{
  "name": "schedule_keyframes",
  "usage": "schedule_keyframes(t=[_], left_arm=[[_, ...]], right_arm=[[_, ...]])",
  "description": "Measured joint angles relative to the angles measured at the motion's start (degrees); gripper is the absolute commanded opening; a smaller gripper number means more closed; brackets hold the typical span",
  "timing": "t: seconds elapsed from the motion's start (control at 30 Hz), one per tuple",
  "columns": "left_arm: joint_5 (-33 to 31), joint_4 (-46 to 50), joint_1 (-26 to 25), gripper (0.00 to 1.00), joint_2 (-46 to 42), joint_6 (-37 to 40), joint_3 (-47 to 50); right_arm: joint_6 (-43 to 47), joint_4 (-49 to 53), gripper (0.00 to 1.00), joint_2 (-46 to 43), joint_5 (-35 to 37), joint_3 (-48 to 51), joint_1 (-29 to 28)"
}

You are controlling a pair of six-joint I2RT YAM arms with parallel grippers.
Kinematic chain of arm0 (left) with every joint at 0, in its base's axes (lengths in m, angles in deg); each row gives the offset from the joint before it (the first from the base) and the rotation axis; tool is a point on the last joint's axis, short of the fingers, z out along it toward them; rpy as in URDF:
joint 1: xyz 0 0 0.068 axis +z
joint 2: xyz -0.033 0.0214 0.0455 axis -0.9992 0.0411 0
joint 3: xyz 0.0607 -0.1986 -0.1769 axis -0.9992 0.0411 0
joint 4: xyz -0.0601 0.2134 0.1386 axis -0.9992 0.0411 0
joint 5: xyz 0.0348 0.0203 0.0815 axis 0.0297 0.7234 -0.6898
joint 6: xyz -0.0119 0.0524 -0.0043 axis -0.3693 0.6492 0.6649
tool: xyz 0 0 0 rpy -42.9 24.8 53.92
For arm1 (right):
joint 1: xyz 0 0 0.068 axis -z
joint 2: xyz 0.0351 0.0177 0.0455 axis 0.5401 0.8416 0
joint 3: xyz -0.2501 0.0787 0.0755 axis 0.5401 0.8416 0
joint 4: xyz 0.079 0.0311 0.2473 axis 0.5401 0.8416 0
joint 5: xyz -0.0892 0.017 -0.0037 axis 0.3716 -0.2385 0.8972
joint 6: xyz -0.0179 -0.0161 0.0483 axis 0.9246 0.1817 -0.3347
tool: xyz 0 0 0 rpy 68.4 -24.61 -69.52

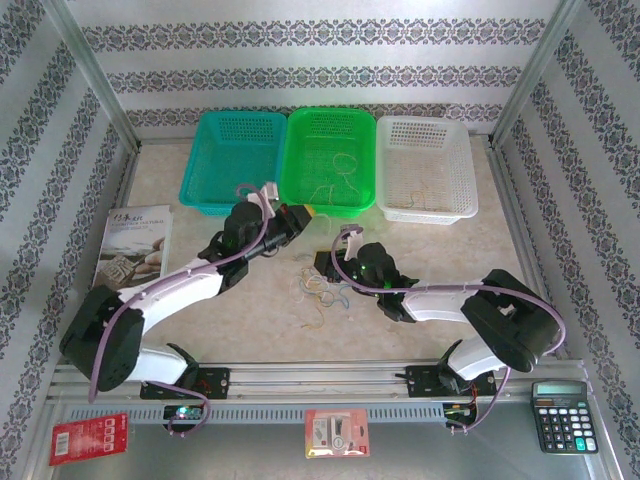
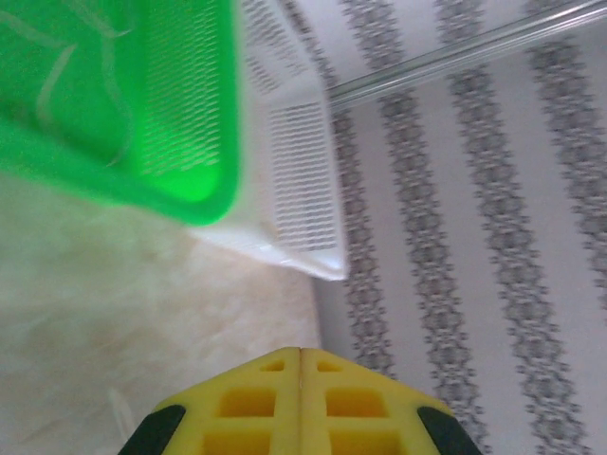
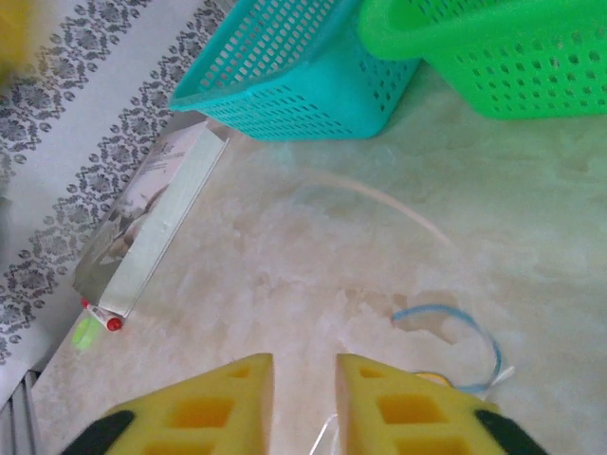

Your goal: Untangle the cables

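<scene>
Pulling strands apart looks half done: thin stringy cables [image 1: 316, 290] lie knotted on the pale tabletop [image 1: 460, 250]. Left yellow claw [image 2: 301, 398] is pinched shut by the green plastic basket [image 2: 142, 190]; right yellow claw [image 3: 303, 403], open near them, should grab one.

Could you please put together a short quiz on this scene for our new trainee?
1. True or false: the right gripper has its fingers apart.
2. Where does the loose tangle of cables lie? A) on the table, close to the right gripper; B) on the book; C) on the calculator.
3. Fill in: the basket standing between the teal basket and the white basket is ___.

Key: 1 true; 2 A; 3 green: the green basket sits in the middle of the row.
</scene>
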Motion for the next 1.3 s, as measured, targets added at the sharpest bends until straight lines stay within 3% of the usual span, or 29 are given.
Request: schedule_keyframes(t=[0.17,0.67,0.8,1.3], left_arm=[[1.3,0.7,0.0,0.00,-2.8,0.0,-5.2],[1.9,6.3,0.0,0.00,-5.6,-0.4,-17.7],[1.9,8.8,0.0,0.00,-6.3,1.1,-23.5],[1.9,15.9,0.0,0.00,-6.2,7.5,-36.6]], right_arm=[[-0.2,-1.4,0.35,3.8,0.0,0.0,0.0],[-1.9,-7.7,0.35,11.5,1.6,1.1,-0.1],[-2.9,-9.6,0.40,12.8,2.3,3.1,-0.1],[-5.1,-15.5,0.40,15.5,2.8,6.0,-0.9]])
